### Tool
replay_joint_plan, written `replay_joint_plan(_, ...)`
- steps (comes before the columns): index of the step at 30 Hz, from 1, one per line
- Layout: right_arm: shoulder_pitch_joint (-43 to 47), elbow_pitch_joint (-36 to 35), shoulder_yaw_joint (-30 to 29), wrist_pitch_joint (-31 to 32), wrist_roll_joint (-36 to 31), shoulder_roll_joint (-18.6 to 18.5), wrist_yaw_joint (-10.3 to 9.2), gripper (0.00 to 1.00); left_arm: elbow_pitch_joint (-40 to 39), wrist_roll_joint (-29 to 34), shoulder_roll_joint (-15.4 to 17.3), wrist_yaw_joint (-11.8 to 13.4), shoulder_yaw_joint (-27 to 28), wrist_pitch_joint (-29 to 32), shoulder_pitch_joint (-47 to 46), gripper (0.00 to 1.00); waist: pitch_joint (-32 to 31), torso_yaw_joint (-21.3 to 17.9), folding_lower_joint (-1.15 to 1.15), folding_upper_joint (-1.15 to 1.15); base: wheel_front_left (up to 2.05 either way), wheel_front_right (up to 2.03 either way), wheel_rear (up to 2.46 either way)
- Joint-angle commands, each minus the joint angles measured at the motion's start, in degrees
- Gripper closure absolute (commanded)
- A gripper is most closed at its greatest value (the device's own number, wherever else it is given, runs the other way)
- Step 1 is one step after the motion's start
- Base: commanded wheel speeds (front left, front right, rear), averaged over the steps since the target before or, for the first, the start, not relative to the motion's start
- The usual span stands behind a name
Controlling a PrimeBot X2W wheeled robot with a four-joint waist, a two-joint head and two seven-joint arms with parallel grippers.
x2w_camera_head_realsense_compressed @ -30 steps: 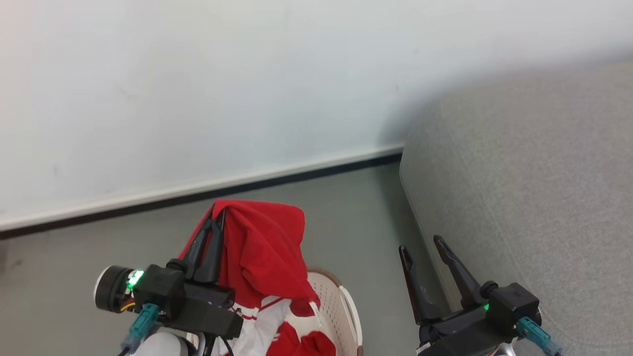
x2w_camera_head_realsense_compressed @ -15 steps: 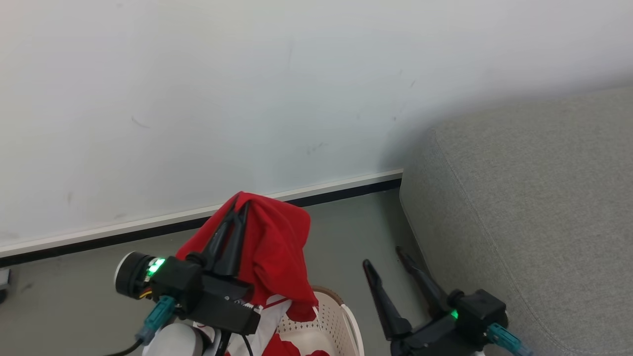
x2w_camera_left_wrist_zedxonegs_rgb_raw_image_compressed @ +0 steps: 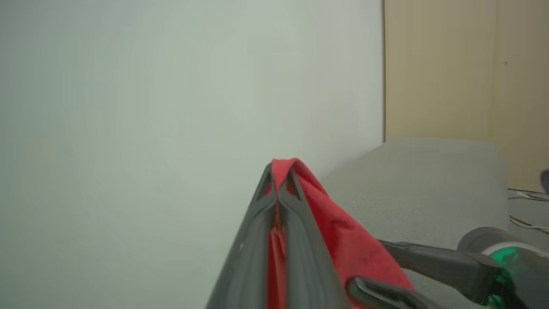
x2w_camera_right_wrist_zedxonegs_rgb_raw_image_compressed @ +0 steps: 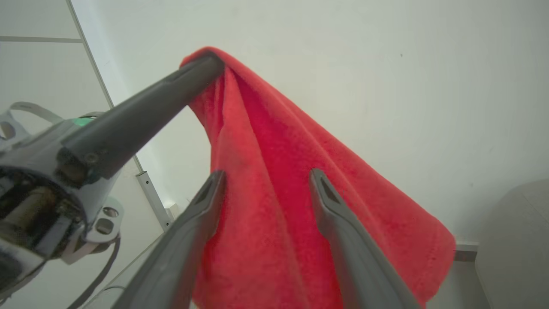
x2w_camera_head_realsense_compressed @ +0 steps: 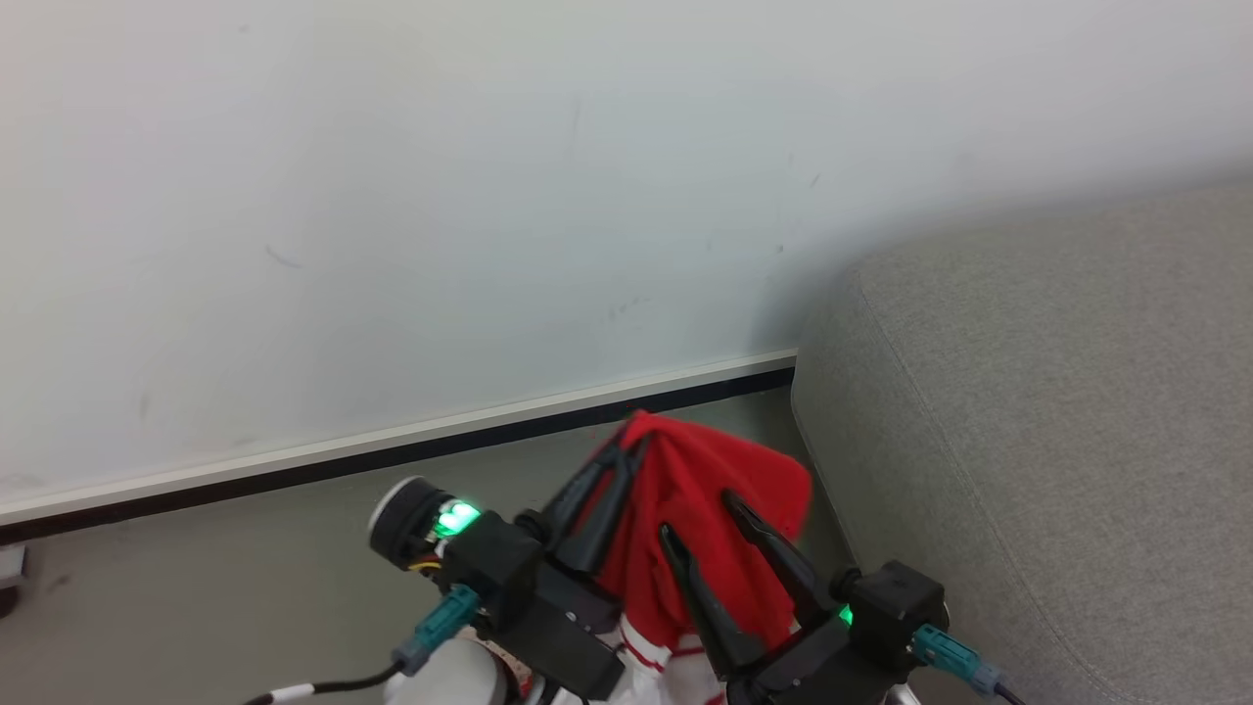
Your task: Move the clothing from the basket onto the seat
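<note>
Pale wall (x2w_camera_head_realsense_compressed: 392,196) and grey floor (x2w_camera_head_realsense_compressed: 196,587) are lying behind the arms, with the grey upholstered seat (x2w_camera_head_realsense_compressed: 1057,411) sitting at the right. The left gripper (x2w_camera_head_realsense_compressed: 626,448) is holding up a red garment (x2w_camera_head_realsense_compressed: 705,480), its jaws pressed together on the topmost fold, and the cloth is hanging in the air just beside the seat's near corner. The right gripper (x2w_camera_head_realsense_compressed: 698,516) is standing with jaws spread wide before the draped fabric, clasping nothing.

You face a pale, lightly scuffed wall (x2w_camera_head_realsense_compressed: 489,196); a white skirting board (x2w_camera_head_realsense_compressed: 392,434) with a dark strip beneath it meets the grey floor (x2w_camera_head_realsense_compressed: 196,587); the grey upholstered seat (x2w_camera_head_realsense_compressed: 1057,411) reaches the skirting at your right; beyond it stands a tan panel (x2w_camera_left_wrist_zedxonegs_rgb_raw_image_compressed: 446,68).
</note>
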Motion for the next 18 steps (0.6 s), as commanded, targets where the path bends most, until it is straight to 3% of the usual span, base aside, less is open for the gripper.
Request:
replay_joint_plan(1,-0.8,0.2,0.4,0.0,0.2,-0.2,0.04,0.00,-0.2,-0.5,-0.1,-0.1,-0.5,-0.1,0.0,1.00,-0.1,0.0,0.00,0.00,0.00,0.00,0.00)
replay_joint_plan(6,-0.8,1.6,1.3,0.0,0.1,-0.3,0.04,0.02,0.1,-1.3,-0.2,-0.4,-3.7,-0.1,0.2,1.00,-0.3,-0.1,0.00,0.00,0.00,0.00,0.00)
replay_joint_plan(7,-0.9,1.8,1.3,0.0,0.2,-0.3,0.04,0.52,0.2,-1.5,-0.2,-0.2,-4.0,-0.1,0.2,1.00,-0.3,-0.1,0.00,0.00,0.00,0.00,0.00)
replay_joint_plan(8,-0.9,1.9,1.4,0.0,0.3,-0.3,0.04,0.69,0.2,-1.7,-0.2,-0.2,-4.3,-0.1,0.2,1.00,-0.3,-0.1,0.00,0.00,0.00,0.00,0.00)
replay_joint_plan(9,-0.9,2.0,1.5,0.0,0.3,-0.4,0.04,1.00,0.2,-1.8,-0.2,0.0,-4.5,-0.1,0.3,1.00,-0.3,-0.1,0.00,0.00,0.00,0.00,0.00)
replay_joint_plan(18,-1.3,2.5,1.1,0.0,-0.7,-0.4,0.04,1.00,1.5,-1.7,-0.2,0.5,-5.1,-0.1,-0.1,1.00,0.1,0.3,0.00,0.00,0.00,0.00,0.00)
